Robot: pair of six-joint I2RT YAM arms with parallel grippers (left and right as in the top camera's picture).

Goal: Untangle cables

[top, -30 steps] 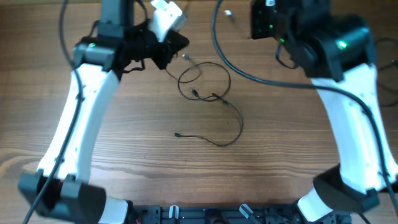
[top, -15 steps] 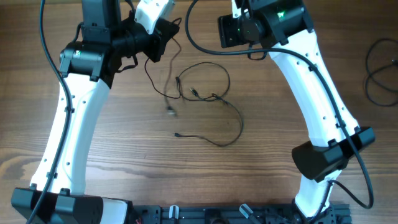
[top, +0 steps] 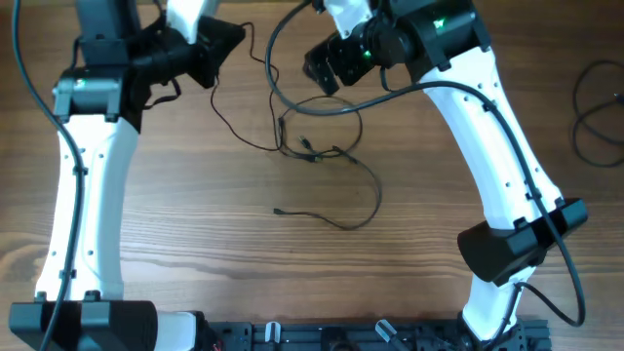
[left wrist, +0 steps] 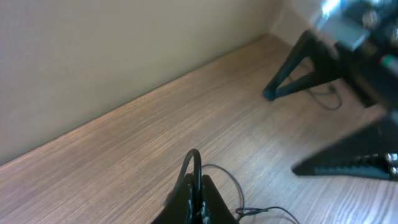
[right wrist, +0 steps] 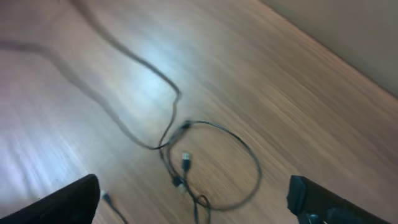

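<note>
The cables (top: 322,127) lie on the wooden table as a loose loop of thin black cord with a tail curling toward the front (top: 370,200). My left gripper (top: 234,39) is at the back left, shut on one strand; that strand hangs down and runs to the loop. In the left wrist view the gripper (left wrist: 199,193) pinches the cord between closed fingers. My right gripper (top: 322,68) hovers just behind the loop with its jaws wide apart and nothing between them. In the right wrist view the gripper (right wrist: 194,190) looks down on the cables (right wrist: 217,162) and a small plug (right wrist: 185,160).
More black cord (top: 595,107) lies at the table's right edge. A light wall runs along the back of the table (left wrist: 93,62). The right arm's dark fingers (left wrist: 292,65) show in the left wrist view.
My left gripper has moved left with its strand, drawing it out from the loop. My right arm has swung left and down toward the loop, and its jaws have opened wide.
</note>
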